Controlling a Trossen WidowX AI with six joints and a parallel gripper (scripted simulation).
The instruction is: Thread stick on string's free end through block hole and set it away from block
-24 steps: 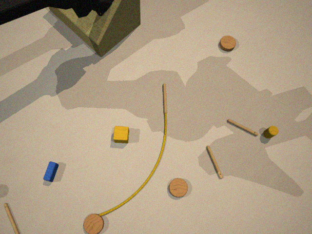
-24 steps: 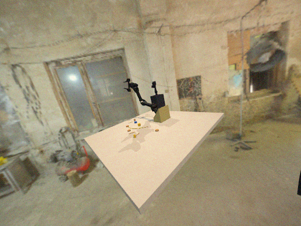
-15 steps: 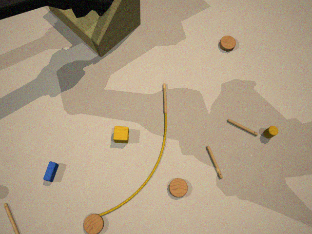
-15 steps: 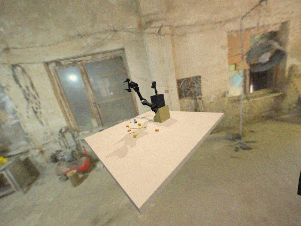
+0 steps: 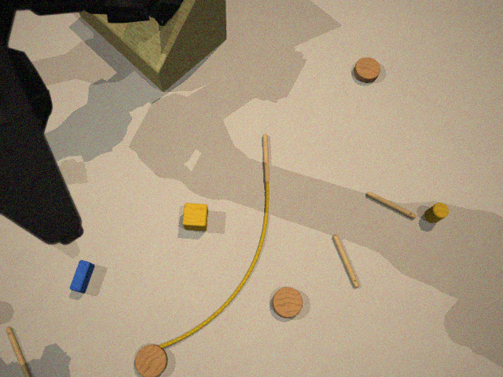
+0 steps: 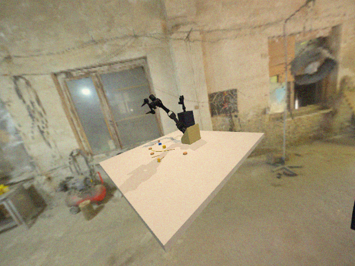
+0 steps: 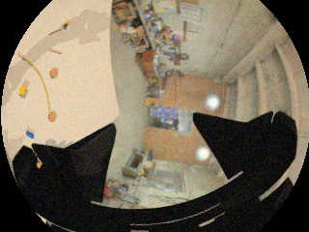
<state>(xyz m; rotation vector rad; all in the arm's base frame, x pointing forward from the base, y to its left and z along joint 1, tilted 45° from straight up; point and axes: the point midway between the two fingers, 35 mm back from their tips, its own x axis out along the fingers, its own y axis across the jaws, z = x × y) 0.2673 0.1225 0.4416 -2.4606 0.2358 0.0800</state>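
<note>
The stick on the string (image 5: 266, 158) lies on the table at the middle of the top view. The yellow string (image 5: 247, 273) (image 7: 44, 84) curves from it to the round wooden button (image 5: 150, 360) (image 7: 52, 116). The wooden block (image 5: 199, 53) (image 6: 191, 134) stands at the back by the arm's base; its hole cannot be made out. My gripper (image 6: 145, 108) (image 7: 154, 122) is open and empty, high above the table and away from the stick. In the top view only dark parts of the arm show, at the left and top.
Loose sticks (image 5: 391, 205) (image 5: 345, 261) (image 5: 18, 350) lie around. Two more wooden discs (image 5: 288, 301) (image 5: 367, 69), a yellow cube (image 5: 195, 216), a blue block (image 5: 82, 276) and a yellow cylinder (image 5: 437, 212) are on the table.
</note>
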